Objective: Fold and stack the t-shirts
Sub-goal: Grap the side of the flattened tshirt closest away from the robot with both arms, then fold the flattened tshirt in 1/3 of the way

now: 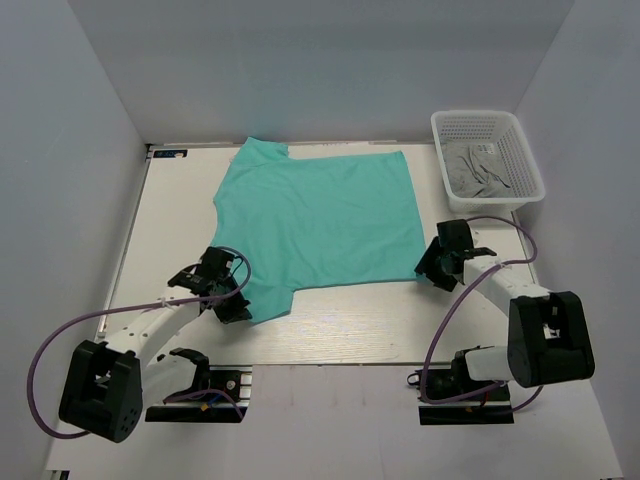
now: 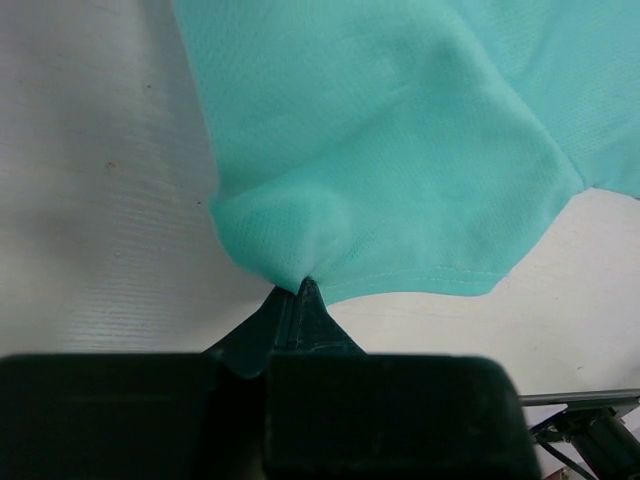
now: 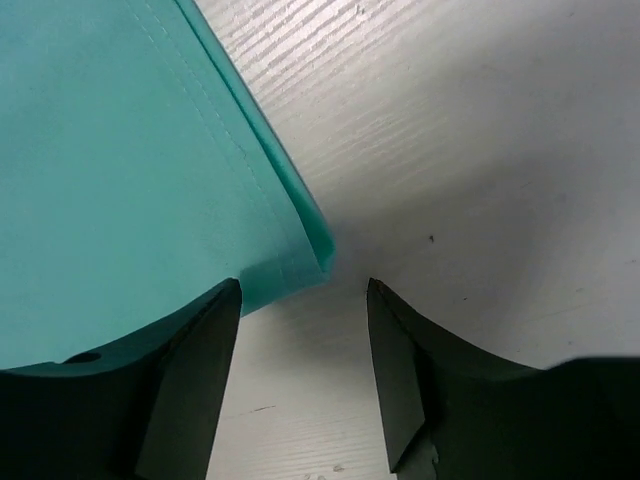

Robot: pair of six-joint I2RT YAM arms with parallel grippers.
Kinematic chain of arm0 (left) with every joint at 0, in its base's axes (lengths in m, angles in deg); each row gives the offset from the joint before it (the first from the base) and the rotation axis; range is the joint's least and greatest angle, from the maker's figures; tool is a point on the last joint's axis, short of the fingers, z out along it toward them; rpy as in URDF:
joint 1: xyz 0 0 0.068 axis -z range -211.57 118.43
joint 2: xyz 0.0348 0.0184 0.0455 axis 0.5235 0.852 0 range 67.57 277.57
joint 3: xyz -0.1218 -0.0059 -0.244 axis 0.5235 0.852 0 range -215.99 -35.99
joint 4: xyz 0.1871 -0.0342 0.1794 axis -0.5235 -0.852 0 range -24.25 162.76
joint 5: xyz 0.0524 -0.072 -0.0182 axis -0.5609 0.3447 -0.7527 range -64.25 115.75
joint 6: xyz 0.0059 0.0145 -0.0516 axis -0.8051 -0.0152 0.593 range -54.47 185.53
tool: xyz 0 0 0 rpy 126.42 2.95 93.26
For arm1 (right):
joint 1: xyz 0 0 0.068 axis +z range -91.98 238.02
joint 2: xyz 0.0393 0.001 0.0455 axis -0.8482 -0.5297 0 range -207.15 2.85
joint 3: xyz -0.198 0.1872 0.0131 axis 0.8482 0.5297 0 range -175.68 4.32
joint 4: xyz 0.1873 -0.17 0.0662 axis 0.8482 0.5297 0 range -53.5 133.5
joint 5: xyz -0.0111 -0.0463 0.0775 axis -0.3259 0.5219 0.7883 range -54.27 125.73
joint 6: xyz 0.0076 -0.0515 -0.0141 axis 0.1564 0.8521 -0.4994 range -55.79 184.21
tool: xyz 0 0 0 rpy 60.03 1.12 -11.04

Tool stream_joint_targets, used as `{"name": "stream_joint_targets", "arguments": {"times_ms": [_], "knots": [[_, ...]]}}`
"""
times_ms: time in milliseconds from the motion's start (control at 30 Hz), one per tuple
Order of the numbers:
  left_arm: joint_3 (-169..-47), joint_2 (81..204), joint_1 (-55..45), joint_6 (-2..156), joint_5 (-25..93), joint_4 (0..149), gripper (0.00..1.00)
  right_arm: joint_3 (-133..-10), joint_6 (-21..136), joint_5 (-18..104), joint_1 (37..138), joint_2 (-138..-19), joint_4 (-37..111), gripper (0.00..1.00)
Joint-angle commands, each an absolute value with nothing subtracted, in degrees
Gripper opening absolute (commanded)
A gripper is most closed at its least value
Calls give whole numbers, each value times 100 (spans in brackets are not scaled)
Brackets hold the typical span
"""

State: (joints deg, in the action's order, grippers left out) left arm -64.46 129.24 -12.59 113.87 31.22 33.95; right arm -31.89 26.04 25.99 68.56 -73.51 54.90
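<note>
The turquoise t-shirt [image 1: 320,215] lies spread flat on the white table [image 1: 340,335], a little beyond the middle. Its neck is toward the left and its straight hem runs down the right side. The far sleeve reaches almost to the table's back edge, and the near sleeve points toward the arm bases. The left gripper [image 1: 236,303] is clamped on the edge of that near sleeve. In the left wrist view its jaws are pressed together [image 2: 303,290], with the cloth puckered into a small peak at the tips and the stitched sleeve hem running off to the right. The right gripper [image 1: 428,268] sits at the near corner of the hem with its jaws apart. In the right wrist view [image 3: 303,288] the doubled, stitched corner of the shirt ends just above the gap, the cloth runs past the left finger, and the right finger stands over bare table, gripping nothing. Bare tabletop shows in a broad strip left of the neck, in a wide band between the shirt's near edge and the arm bases, and in a narrower strip right of the hem. Past that strip, at the far right corner, a white mesh basket [image 1: 441,122] stands close beside the shirt with crumpled grey cloth [image 1: 482,170] inside. Pale walls close in the left, back and right sides.
</note>
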Motion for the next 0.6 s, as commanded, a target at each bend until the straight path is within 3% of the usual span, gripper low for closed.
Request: {"name": "stream_joint_targets", "arguments": {"times_ms": [0,33,67,133,567], "knots": [[-6728,12822,-1241,11265,3067,3303,0,-3224,2448,2826,6830,-7441,5451,58],[-6815,12874,-1241,11264,3067,3303,0,-3259,2457,2826,6839,-7441,5487,49],[-6903,12874,-1241,11264,3067,3303,0,-3269,2466,2809,6830,-7423,5505,23],[-7061,12874,-1241,11211,3067,3303,0,-3295,2474,2800,6830,-7370,5531,0],[-8651,13831,-1364,10966,2901,3724,0,-4638,2721,2967,6830,-7669,5777,0]]}}
